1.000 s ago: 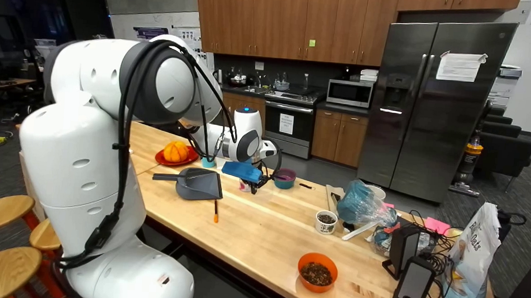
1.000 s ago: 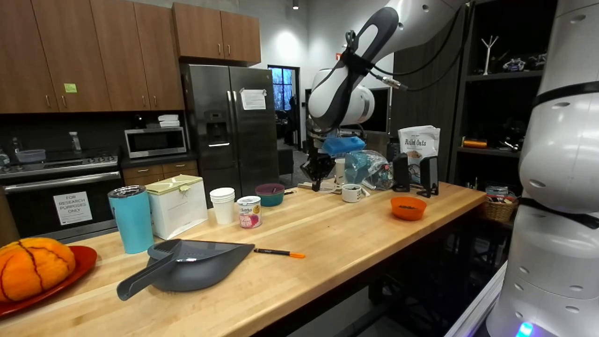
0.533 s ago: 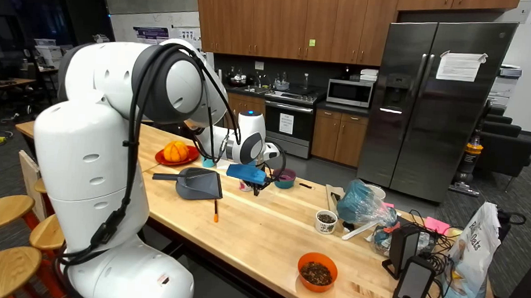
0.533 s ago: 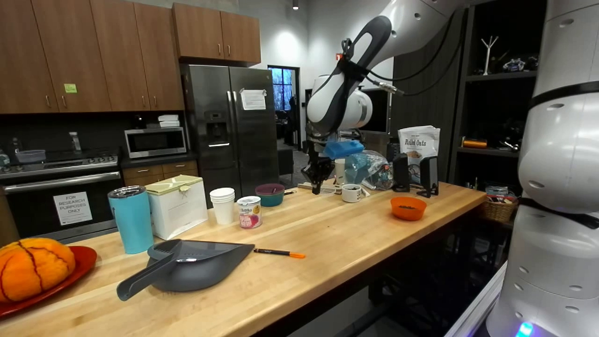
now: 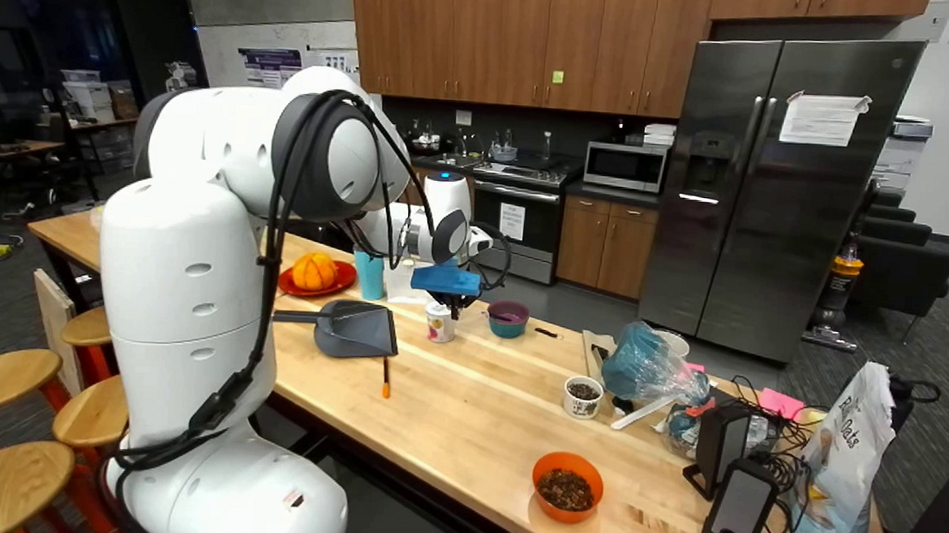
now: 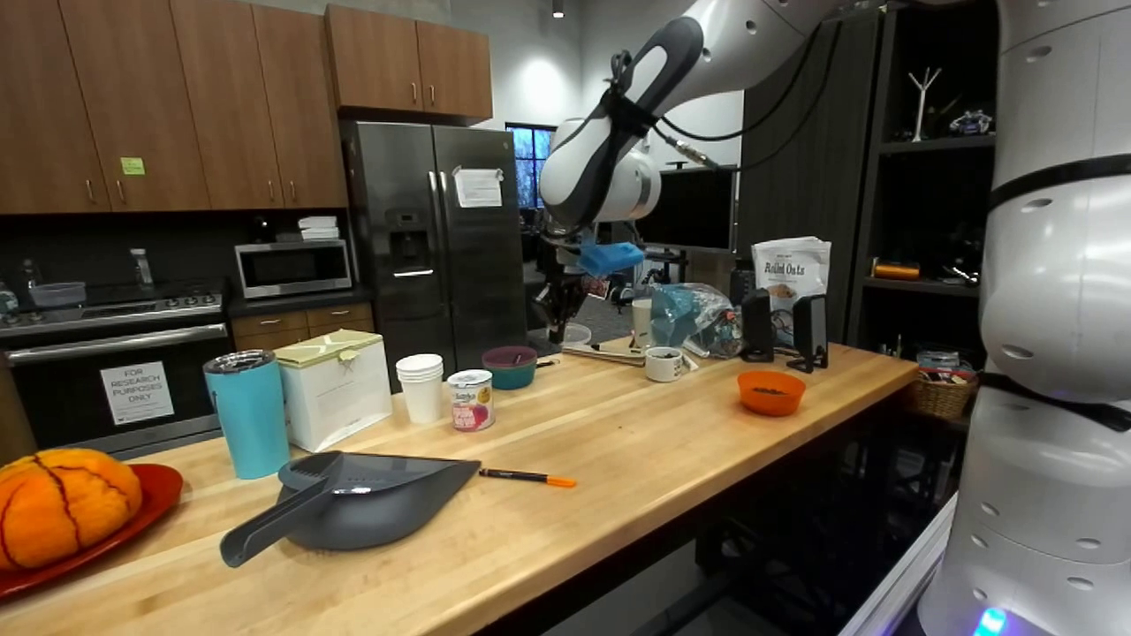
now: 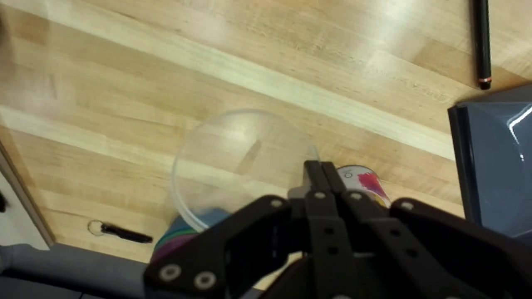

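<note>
Your gripper point(image 7: 320, 166) clenches the lid point(image 7: 243, 160) by its right rim in the wrist view, a sound hold on something likely light and bendy

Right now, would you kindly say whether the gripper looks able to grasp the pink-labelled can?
Probably not: the gripper is shut on a clear lid, which likely needs setting down first, though the can seems unobstructed from above.

Lid point(image 7: 245, 166) in pincer point(image 7: 321, 164) above the table point(image 6: 663, 459); pumpkin point(image 6: 71, 505) on plate point(image 6: 161, 496).
</note>
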`<act>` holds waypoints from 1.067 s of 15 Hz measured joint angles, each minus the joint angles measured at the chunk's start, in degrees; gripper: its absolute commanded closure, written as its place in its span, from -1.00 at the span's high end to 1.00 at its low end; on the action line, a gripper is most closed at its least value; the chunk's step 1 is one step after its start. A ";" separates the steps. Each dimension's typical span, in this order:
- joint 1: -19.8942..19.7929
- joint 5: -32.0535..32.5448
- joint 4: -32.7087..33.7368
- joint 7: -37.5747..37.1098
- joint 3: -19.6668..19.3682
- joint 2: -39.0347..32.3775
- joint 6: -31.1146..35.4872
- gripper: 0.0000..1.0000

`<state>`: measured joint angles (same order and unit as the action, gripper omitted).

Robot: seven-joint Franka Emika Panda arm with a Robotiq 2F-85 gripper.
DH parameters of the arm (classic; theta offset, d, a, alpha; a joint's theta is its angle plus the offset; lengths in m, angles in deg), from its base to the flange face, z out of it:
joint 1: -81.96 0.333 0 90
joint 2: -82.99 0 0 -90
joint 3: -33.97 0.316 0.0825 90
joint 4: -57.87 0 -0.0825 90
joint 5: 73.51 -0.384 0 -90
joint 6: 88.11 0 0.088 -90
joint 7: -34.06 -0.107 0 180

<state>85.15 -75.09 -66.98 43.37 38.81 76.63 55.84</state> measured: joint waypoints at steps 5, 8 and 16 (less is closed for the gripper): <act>0.98 0.27 7.75 2.55 1.96 -5.26 -3.31 -0.99; 2.00 1.67 12.37 2.82 2.65 -8.58 -5.91 -0.99; 4.63 4.79 20.85 3.10 3.39 -15.42 -10.60 -0.99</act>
<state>89.79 -70.30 -46.13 46.48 42.20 61.21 45.24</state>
